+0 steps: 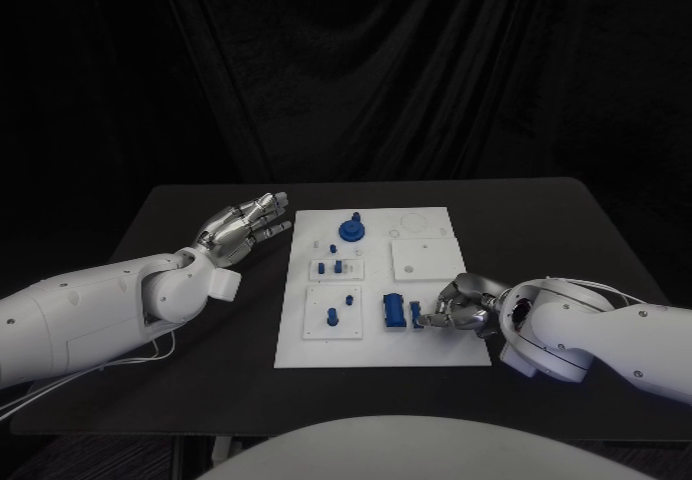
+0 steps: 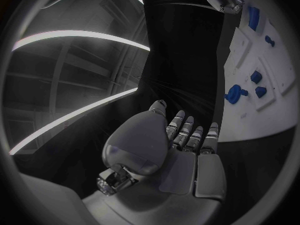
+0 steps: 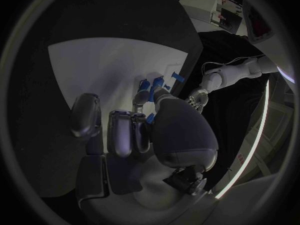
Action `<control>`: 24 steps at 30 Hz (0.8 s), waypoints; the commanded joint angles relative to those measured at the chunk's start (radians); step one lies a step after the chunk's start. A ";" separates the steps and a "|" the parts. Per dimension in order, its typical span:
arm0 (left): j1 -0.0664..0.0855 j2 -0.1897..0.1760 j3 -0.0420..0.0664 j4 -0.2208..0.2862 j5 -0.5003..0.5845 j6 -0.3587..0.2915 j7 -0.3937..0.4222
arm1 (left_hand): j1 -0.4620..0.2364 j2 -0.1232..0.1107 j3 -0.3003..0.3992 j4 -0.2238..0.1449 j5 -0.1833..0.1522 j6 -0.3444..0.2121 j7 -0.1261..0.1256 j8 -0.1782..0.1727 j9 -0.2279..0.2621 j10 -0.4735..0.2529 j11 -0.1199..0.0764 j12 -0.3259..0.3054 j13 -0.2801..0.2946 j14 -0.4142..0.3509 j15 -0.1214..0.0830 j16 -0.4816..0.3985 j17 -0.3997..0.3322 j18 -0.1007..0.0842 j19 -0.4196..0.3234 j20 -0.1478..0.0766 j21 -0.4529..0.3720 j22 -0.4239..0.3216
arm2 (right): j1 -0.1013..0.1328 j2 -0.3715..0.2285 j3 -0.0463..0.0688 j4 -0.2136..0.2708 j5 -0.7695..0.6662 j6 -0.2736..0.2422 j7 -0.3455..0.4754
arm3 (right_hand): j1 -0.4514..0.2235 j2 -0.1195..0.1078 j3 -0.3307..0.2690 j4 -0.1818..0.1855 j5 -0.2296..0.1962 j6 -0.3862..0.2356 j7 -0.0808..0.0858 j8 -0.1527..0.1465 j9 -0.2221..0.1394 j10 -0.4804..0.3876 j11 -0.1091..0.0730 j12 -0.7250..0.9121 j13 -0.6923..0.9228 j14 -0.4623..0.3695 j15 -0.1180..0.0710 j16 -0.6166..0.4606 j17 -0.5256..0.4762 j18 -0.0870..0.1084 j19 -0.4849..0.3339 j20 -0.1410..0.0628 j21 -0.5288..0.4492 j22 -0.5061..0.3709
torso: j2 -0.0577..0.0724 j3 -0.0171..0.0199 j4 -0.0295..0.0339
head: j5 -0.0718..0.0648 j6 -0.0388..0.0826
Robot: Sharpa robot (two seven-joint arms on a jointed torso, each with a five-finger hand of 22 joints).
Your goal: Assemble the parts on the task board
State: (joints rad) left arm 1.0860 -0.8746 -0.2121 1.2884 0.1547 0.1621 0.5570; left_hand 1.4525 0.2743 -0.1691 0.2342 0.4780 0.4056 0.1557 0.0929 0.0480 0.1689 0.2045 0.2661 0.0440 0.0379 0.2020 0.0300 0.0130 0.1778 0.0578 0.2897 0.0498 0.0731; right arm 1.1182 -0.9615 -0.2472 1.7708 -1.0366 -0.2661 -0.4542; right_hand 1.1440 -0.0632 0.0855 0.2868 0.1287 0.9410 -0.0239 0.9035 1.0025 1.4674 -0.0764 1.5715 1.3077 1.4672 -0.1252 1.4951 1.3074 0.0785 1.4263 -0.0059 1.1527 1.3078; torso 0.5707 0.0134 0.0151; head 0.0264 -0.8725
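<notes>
Head view looks down on a black desk [image 1: 548, 215] with the white task board [image 1: 433, 345] lying in its middle, long side running away from the robot. On the board's far end stands a round blue part with a knob [image 1: 352, 230]; just nearer sits a small raised white plate carrying two little blue pegs [image 1: 336, 267], and nearer still another white plate with a small blue peg [image 1: 333, 317] and a taller blue cylinder. To the right of that plate a rectangular blue block [image 1: 392, 310] stands on the board. The right robot hand [image 1: 459, 305] rests at the board's near right part, its fingers curled in toward a small blue piece [image 1: 417, 316] just beside the block; whether it truly grips that piece or only touches it cannot be told, and the right wrist view, where the fingertips meet blue parts [image 3: 152, 85] on the white board, does not settle it. The left robot hand [image 1: 248, 226] hovers over the desk just beside the board's far left edge, holding nothing, fingers extended and close together; the left wrist view shows the same hand [image 2: 187, 135] flat above dark desk, apart from the board.
</notes>
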 commanded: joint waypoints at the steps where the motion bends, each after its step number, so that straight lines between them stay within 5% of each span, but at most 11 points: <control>1: -0.002 0.001 0.001 0.001 0.000 0.012 0.009 | 0.012 -0.001 -0.001 -0.007 0.006 0.001 0.048 0.005 0.001 0.003 0.002 -0.001 0.001 0.003 0.003 0.007 0.002 -0.020 0.007 0.003 0.005 0.000 | -0.005 0.004 0.000 -0.005 -0.009 0.028 0.003 | 0.017 0.000 -0.003 -0.006 -0.005 0.009 -0.001 0.010 0.011 0.103 -0.008 -0.001 0.263 0.067 -0.008 -0.004 0.077 0.008 0.001 -0.010 -0.004 0.148 | 0.000 0.0010 0.0001 | -0.001 0.000; 24: -0.007 -0.001 0.001 0.001 0.000 0.013 0.008 | 0.014 0.001 0.000 -0.010 0.007 0.001 0.048 0.005 0.001 0.003 0.003 -0.002 0.001 0.002 0.003 0.006 0.001 -0.021 0.006 0.003 0.004 -0.001 | -0.015 0.039 0.000 -0.062 -0.009 0.009 0.026 | 0.093 0.042 0.025 -0.029 0.027 0.035 -0.011 0.045 0.060 0.103 -0.017 -0.001 0.263 0.068 -0.016 -0.005 0.078 0.008 0.002 -0.017 -0.011 0.148 | 0.001 0.0001 0.0012 | 0.000 0.000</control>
State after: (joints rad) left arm 1.0801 -0.8755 -0.2120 1.2880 0.1545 0.1631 0.5545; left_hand 1.4564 0.2782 -0.1691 0.2288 0.4817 0.4056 0.1557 0.0928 0.0479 0.1687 0.2044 0.2661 0.0437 0.0379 0.2019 0.0340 0.0131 0.1779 0.0578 0.2897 0.0498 0.0731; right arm 1.1056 -0.9233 -0.2476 1.7109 -1.0398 -0.2514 -0.4413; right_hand 1.2311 -0.0222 0.1079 0.2588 0.1508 0.9681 -0.0364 0.9450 1.0612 1.4650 -0.0859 1.5715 1.3077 1.4672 -0.1322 1.4951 1.3074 0.0783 1.4296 -0.0162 1.1482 1.3076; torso 0.5710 0.0137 0.0158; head 0.0256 -0.8725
